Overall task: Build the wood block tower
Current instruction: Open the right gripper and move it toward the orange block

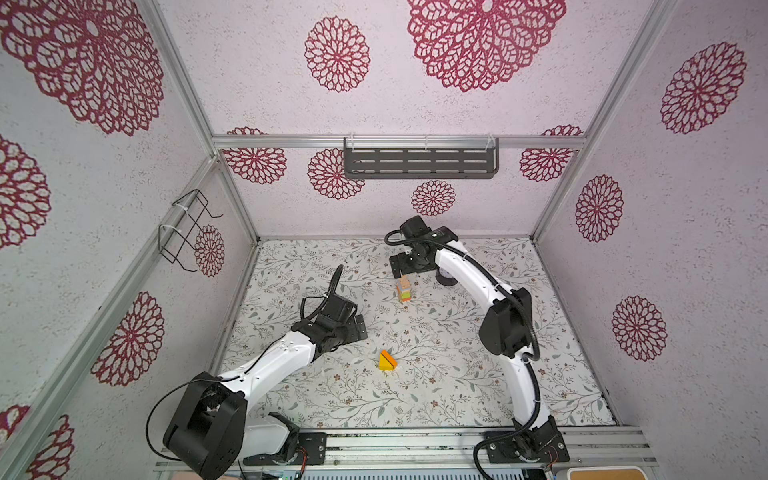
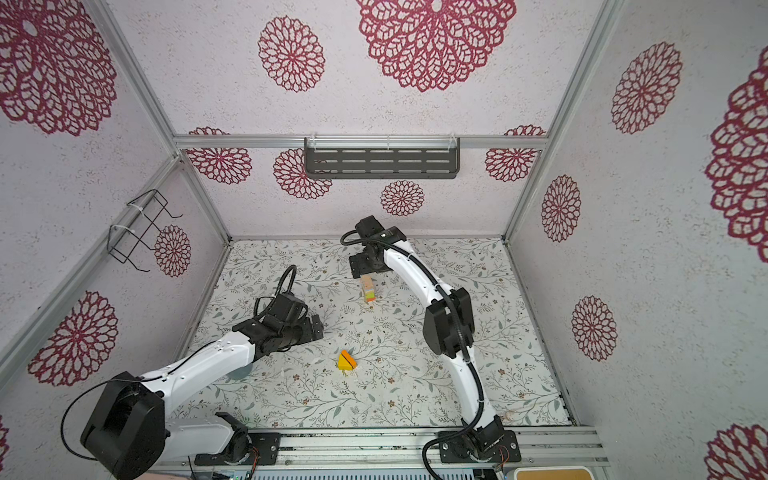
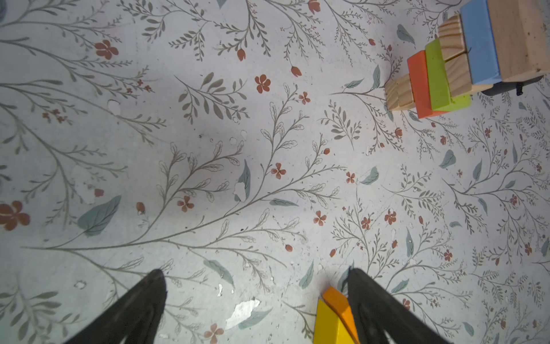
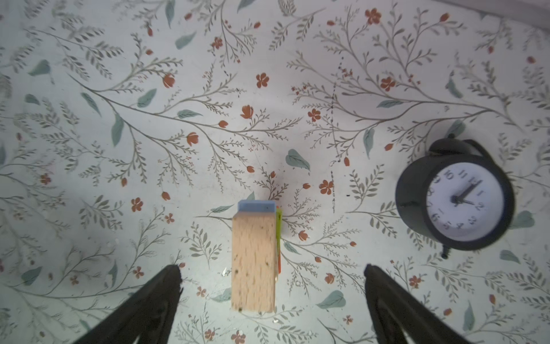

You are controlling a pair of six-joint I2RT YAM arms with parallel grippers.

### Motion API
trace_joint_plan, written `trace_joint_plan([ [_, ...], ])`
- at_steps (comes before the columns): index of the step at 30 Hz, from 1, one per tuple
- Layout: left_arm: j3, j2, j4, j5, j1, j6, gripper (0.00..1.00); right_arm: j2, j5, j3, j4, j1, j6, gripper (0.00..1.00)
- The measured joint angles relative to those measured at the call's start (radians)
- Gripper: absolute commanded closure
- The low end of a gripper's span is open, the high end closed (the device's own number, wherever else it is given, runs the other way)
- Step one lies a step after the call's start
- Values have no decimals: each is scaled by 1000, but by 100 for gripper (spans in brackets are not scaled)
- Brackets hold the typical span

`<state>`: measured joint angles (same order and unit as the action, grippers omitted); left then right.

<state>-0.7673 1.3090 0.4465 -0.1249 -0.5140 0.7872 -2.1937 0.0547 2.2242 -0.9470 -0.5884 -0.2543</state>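
Left claw spread beside yellow wedge; right claw spread — tan wood brick caps tower.

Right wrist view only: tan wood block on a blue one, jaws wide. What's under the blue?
Observer: The left wrist view shows the narrow block tower from the table up: lower natural-wood cubes, orange-red brick, green brick, upper natural-wood cubes, blue brick, tan brick.
Operator: Loose blocks?
Observer: A yellow wedge and an orange wedge lie together on the floral table, apart from the tower.
Operator: Left gripper?
Observer: The left gripper is open and empty, near the wedges.
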Motion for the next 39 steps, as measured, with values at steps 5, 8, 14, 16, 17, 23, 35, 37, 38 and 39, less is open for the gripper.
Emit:
trace_joint_plan([
  [5,-15,-50,30,-8,0,3,2,245,-31,-203,85,10,2,15],
  [8,-37,-86,68,-27,0,3,1,373,-58,-332,134,9,8,46],
  [14,-53,-169,148,-69,0,4,1,542,-81,-624,169,-39,12,78],
  [16,-53,-193,174,-75,0,9,1,580,-80,-726,186,-75,6,78],
  [17,-50,-206,181,-76,0,13,1,600,-82,-781,198,-92,2,77],
  [23,0,-251,211,-75,-2,49,0,700,-124,-1043,308,-176,-44,58],
  [35,100,-320,256,-89,-5,116,1,664,-151,-1233,547,-335,-90,44],
  [37,103,-321,256,-95,-5,121,2,631,-140,-1223,565,-357,-95,41],
  [38,104,-321,256,-97,-5,122,2,610,-136,-1217,573,-370,-97,40],
  [39,104,-321,255,-99,-5,123,2,592,-133,-1212,577,-378,-98,39],
])
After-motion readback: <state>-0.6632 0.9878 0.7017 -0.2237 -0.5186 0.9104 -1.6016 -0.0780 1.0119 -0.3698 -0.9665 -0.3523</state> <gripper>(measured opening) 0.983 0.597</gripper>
